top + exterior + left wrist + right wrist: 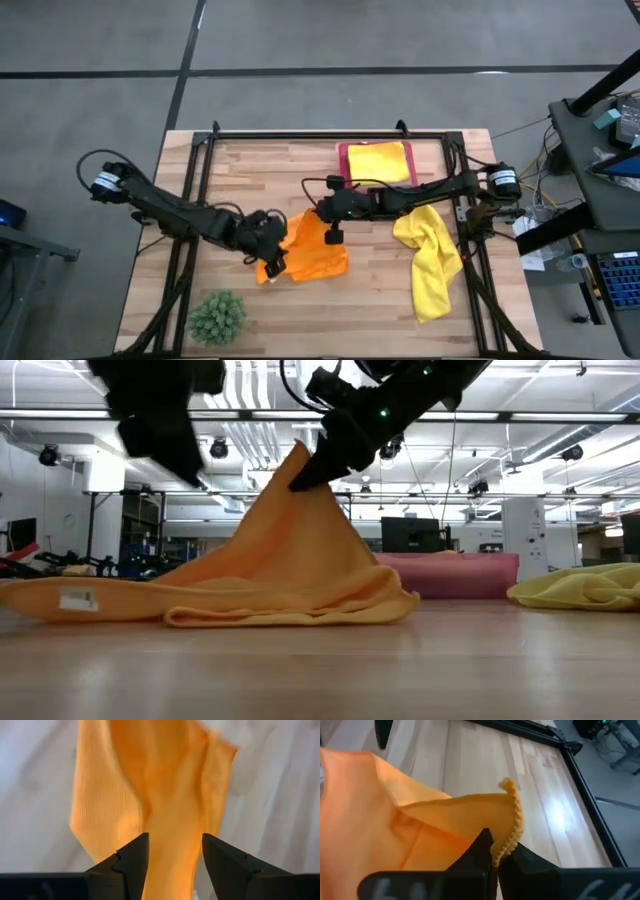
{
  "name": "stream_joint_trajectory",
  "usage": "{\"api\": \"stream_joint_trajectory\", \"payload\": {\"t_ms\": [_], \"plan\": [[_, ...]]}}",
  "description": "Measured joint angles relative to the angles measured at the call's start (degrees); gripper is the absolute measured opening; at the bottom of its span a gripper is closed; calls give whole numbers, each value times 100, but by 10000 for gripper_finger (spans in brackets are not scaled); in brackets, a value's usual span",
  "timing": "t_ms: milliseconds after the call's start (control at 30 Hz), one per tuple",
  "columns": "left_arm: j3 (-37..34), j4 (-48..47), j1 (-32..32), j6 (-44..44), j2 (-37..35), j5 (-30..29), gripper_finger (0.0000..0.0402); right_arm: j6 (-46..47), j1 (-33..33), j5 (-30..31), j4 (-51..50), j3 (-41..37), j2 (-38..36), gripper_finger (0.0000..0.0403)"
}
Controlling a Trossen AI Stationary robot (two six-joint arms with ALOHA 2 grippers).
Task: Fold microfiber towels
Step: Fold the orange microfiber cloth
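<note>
Wooden table (380, 300) holds 3 towels. 1 yellow towel (380, 161) lies folded on the tray (344, 160). Right gripper (496, 861) pinches the orange towel (312, 252) edge, lifting it at the centre. Left gripper (175, 855) hangs over it, fingers apart. 1 crumpled yellow cloth (430, 262) waits.

No legible text; white tag on orange towel (250, 575) unreadable.

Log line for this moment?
right hand: shut on orange towel edge, lifted | left hand: open above it | yellow towel: unfolded
</note>
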Motion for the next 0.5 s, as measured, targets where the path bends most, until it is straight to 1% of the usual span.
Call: {"api": "stream_joint_trajectory", "payload": {"t_ms": [100, 200, 300, 500], "plan": [[-89, 7, -162, -598, 338, -2, 169, 141, 0, -2, -67, -96, -61, 9], [-110, -83, -308, -973, 729, 10, 169, 197, 0, -4, -30, -142, -65, 9], [-43, -202, -384, -1097, 1081, 240, 169, 262, 0, -7, -37, -185, -65, 9], [-18, -808, -399, -1953, 1515, 777, 169, 413, 0, -11, -27, -238, -65, 9]]}}
